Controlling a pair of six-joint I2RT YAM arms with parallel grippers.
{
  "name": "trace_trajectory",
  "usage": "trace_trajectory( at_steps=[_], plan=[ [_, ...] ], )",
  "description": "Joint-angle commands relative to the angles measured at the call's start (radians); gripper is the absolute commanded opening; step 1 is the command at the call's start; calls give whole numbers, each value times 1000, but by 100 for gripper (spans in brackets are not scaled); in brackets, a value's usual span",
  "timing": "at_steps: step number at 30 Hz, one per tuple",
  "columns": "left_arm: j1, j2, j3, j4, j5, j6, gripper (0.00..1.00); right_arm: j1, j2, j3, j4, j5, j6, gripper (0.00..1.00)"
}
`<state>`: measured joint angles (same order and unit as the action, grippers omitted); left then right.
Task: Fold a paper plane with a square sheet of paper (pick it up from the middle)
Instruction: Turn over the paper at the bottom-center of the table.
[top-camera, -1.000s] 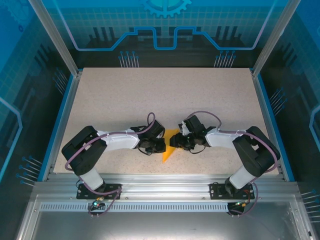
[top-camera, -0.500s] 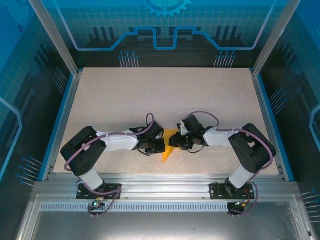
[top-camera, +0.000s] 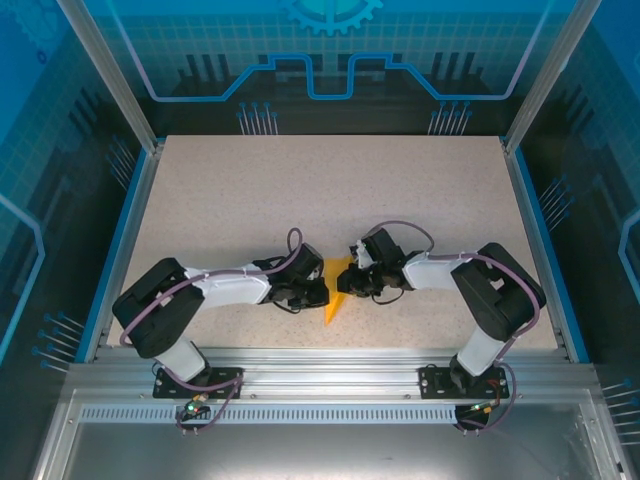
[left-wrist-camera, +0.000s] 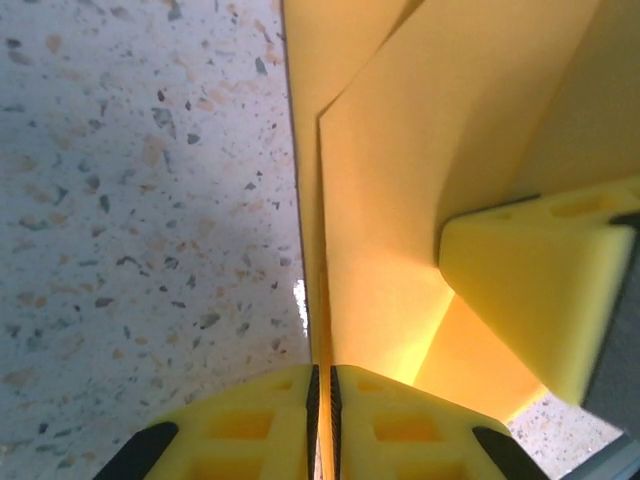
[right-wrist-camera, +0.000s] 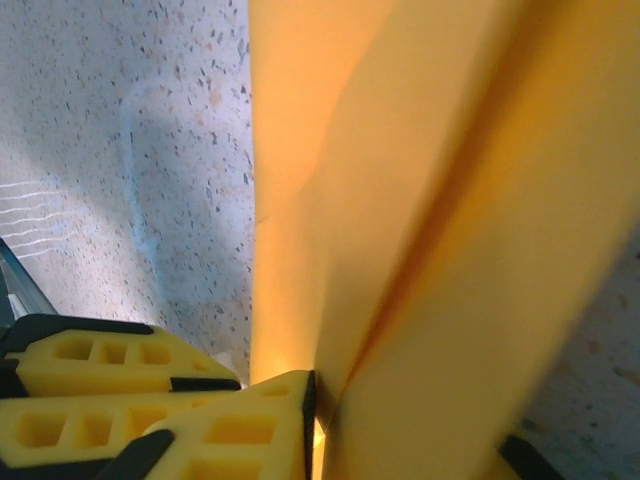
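Note:
The square sheet of paper (top-camera: 337, 293) is orange-yellow and folded into a pointed, creased shape whose tip points toward the table's front edge. It stands on edge between the two grippers, just in front of the table's middle. My left gripper (top-camera: 320, 291) is shut on the paper's (left-wrist-camera: 400, 200) left side, its pads (left-wrist-camera: 312, 420) pinching the layered fold. From the right, my right gripper (top-camera: 352, 284) is closed on the paper (right-wrist-camera: 400, 200). One yellow finger (right-wrist-camera: 255, 425) presses the fold and the other is hidden behind the sheet. The right gripper's finger (left-wrist-camera: 540, 290) also lies against the paper in the left wrist view.
The speckled beige table (top-camera: 330, 190) spreads behind and beside the grippers. A blue rim (top-camera: 120, 240) bounds its sides and a metal rail (top-camera: 330, 365) runs along the near edge. The left gripper's yellow fingers (right-wrist-camera: 90, 395) sit close to the right gripper's.
The right gripper's jaws have closed onto the paper. Both arms have shifted slightly to the left; the sheet stays in about the same place.

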<state>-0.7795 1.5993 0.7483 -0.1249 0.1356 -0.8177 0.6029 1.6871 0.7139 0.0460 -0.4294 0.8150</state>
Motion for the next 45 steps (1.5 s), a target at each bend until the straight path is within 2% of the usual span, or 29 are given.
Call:
trace_trajectory(
  at_steps=[1,6,13,17,22,28,38,45],
  plan=[
    [9,-70,-30,20,16,-34,17,21,-36,30,-36,10,-41,13],
    [20,-184,-66,-4,-26,-50,20,24,-122,74,-234,116,-120,11],
    [49,-367,-133,-114,-154,-73,24,76,-228,259,-704,479,-241,12],
    [63,-433,-171,-143,-191,-87,26,103,-237,329,-868,649,-250,12],
    [76,-461,-198,-154,-215,-89,27,169,-170,453,-1097,894,-191,12],
    [82,-491,-210,-181,-258,-111,27,283,59,630,-1328,1105,-64,10],
    [89,-656,-274,-271,-360,-175,28,426,387,831,-1346,1041,24,11],
    [90,-767,-315,-308,-390,-201,32,455,474,865,-1217,858,16,15]
  ],
)
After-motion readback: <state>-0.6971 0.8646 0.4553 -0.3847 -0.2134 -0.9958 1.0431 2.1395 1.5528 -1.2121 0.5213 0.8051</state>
